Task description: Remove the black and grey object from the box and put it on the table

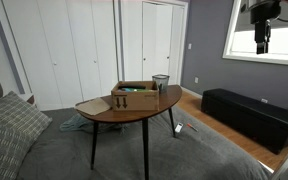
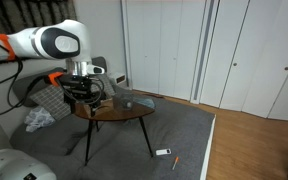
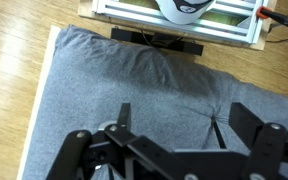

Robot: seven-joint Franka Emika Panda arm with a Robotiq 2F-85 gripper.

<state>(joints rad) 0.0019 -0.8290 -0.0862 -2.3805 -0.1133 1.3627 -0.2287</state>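
The brown cardboard box (image 1: 132,99) stands on the oval wooden table (image 1: 104,112) in the middle of the room. Dark and greenish shapes show over its rim, but I cannot make out the black and grey object. In an exterior view my gripper (image 1: 263,42) hangs high at the top right, well away from the table. In an exterior view the arm and gripper (image 2: 81,85) stand in front of the table (image 2: 124,113). In the wrist view the gripper (image 3: 184,125) is open and empty over grey carpet, with no box or table in sight.
A mesh cup (image 1: 160,82) stands beside the box on the table. A long black bench (image 1: 249,112) runs along the wall under the window. A small item lies on the carpet (image 2: 164,153). A white framed object (image 3: 174,25) lies beyond the carpet edge.
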